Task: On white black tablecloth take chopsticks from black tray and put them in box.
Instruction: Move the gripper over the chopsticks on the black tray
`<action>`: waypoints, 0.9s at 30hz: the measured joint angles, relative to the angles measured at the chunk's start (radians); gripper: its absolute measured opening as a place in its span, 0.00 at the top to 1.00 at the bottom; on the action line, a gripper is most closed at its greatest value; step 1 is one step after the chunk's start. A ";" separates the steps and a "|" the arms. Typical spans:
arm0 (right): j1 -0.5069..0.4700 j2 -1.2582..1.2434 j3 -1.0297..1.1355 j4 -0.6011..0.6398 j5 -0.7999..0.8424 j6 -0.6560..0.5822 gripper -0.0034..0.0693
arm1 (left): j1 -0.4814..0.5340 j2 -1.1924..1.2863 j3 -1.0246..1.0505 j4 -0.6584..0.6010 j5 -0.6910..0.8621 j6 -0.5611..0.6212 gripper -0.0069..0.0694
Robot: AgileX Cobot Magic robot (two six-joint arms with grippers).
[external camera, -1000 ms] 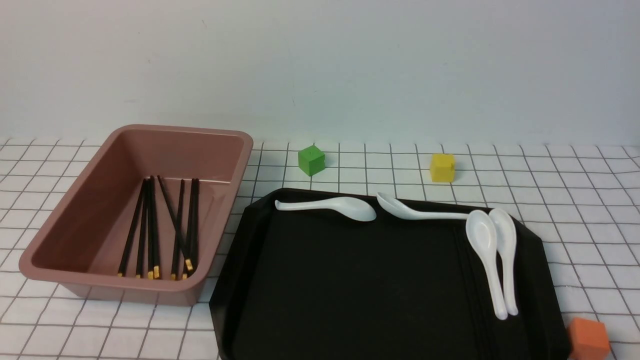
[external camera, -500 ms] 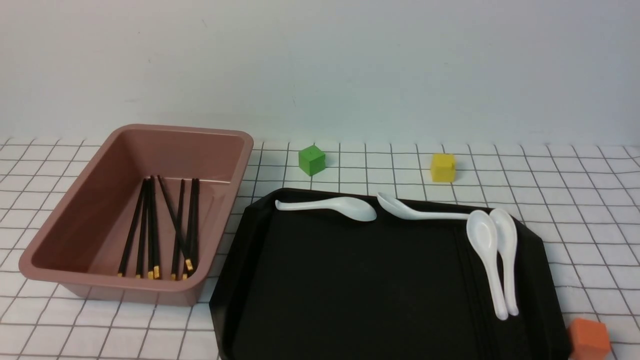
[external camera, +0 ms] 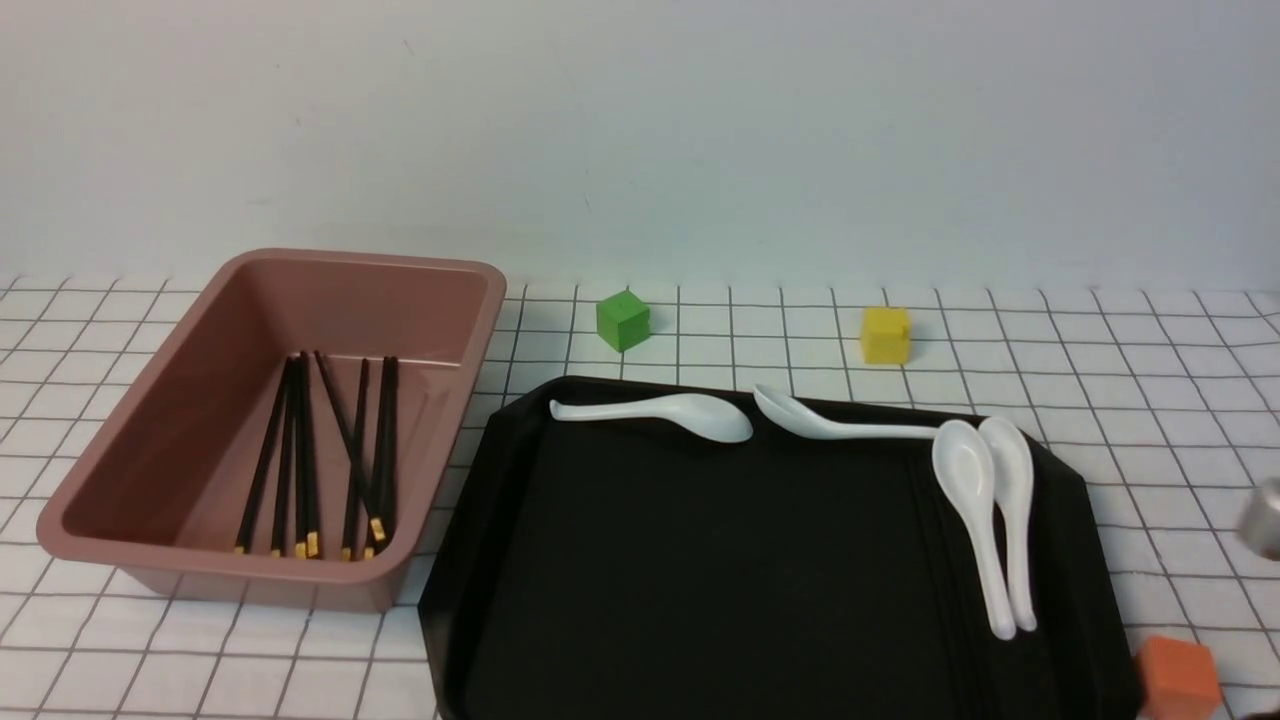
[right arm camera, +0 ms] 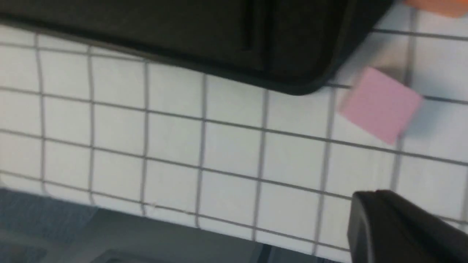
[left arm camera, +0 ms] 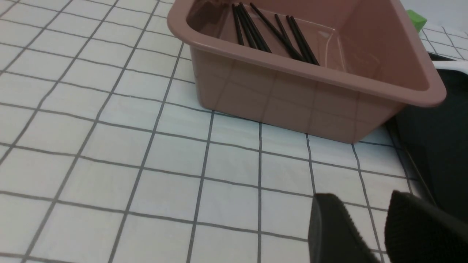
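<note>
Several black chopsticks (external camera: 330,460) with gold tips lie inside the dusty-pink box (external camera: 150,400) at the left, on the gridded tablecloth (external camera: 1150,400). They also show in the left wrist view (left arm camera: 270,33), inside the box (left arm camera: 292,102). The black tray (external camera: 720,560) holds white spoons. Thin dark ridges (external camera: 940,560) run along its right part; I cannot tell whether they are chopsticks. My left gripper (left arm camera: 360,199) is open and empty over the cloth, near the box's front corner. My right gripper (right arm camera: 376,195) is shut and empty above the cloth beside the tray's corner (right arm camera: 299,84).
Several white spoons (external camera: 985,520) lie along the tray's back and right. A green cube (external camera: 623,320) and a yellow cube (external camera: 886,335) stand behind the tray, an orange cube (external camera: 1180,678) at its front right. A pink cube (right arm camera: 380,104) sits near the table's front edge.
A grey part of my right arm has come into the front view at the right edge. Chopsticks, spoons, tray and box have not moved.
</note>
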 joint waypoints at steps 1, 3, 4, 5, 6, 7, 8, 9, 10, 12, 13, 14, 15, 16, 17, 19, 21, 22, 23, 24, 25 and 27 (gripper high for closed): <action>0.023 0.047 -0.011 0.028 -0.019 -0.019 0.87 | 0.000 0.000 0.000 0.000 0.000 0.000 0.60; 0.060 0.099 -0.024 0.056 -0.052 -0.034 0.82 | 0.000 0.000 0.000 0.000 0.000 0.000 0.60; 0.110 0.163 -0.048 0.063 -0.097 -0.024 0.75 | 0.000 0.000 0.000 0.000 0.000 0.000 0.60; 0.128 0.185 -0.056 0.058 -0.125 -0.013 0.73 | 0.000 0.000 0.000 0.000 0.000 0.000 0.60; 0.163 0.228 -0.069 0.041 -0.159 0.016 0.69 | 0.000 0.000 0.000 0.000 0.000 0.000 0.60; 0.190 0.263 -0.082 0.015 -0.195 0.059 0.64 | 0.000 0.000 0.000 0.000 0.000 0.000 0.60; 0.209 0.289 -0.095 -0.018 -0.214 0.100 0.61 | 0.000 0.000 0.000 0.000 0.000 0.000 0.60; 0.232 0.321 -0.107 -0.052 -0.234 0.150 0.58 | 0.000 0.000 0.000 0.000 0.000 0.000 0.60; 0.254 0.358 -0.122 -0.087 -0.251 0.201 0.55 | 0.000 0.000 0.000 0.000 0.000 0.000 0.60; 0.277 0.409 -0.142 -0.151 -0.280 0.300 0.50 | 0.000 0.000 0.000 0.000 0.000 0.000 0.60; 0.283 0.430 -0.148 -0.168 -0.289 0.338 0.48 | 0.000 0.000 0.000 0.000 0.000 0.000 0.60; 0.285 0.451 -0.158 -0.196 -0.300 0.383 0.47 | 0.000 0.000 0.000 0.000 0.000 0.000 0.60; 0.285 0.476 -0.165 -0.221 -0.314 0.424 0.45 | 0.000 0.000 0.000 0.000 0.000 0.000 0.60; 0.285 0.499 -0.172 -0.241 -0.323 0.452 0.44 | 0.000 0.000 0.000 0.000 0.000 0.000 0.60; 0.285 0.521 -0.174 -0.264 -0.337 0.482 0.44 | 0.000 0.000 0.000 0.000 0.000 0.000 0.60; 0.285 0.562 -0.174 -0.298 -0.361 0.525 0.43 | 0.000 0.000 0.000 0.000 0.000 0.000 0.60; 0.285 0.605 -0.174 -0.308 -0.385 0.548 0.43 | 0.000 0.000 0.000 0.000 0.000 0.000 0.60; 0.285 0.623 -0.174 -0.308 -0.395 0.550 0.43 | 0.000 0.000 0.000 0.000 0.000 0.000 0.60; 0.285 0.636 -0.174 -0.308 -0.403 0.553 0.43 | 0.000 0.000 0.000 0.000 0.000 0.000 0.60; 0.285 0.639 -0.174 -0.308 -0.404 0.553 0.43 | 0.000 0.000 0.000 0.000 0.000 0.000 0.60; 0.285 0.660 -0.174 -0.307 -0.415 0.554 0.43 | 0.000 0.000 0.000 0.000 0.000 0.000 0.60; 0.285 0.680 -0.179 -0.309 -0.415 0.555 0.43 | 0.000 0.000 0.000 0.000 0.000 0.000 0.60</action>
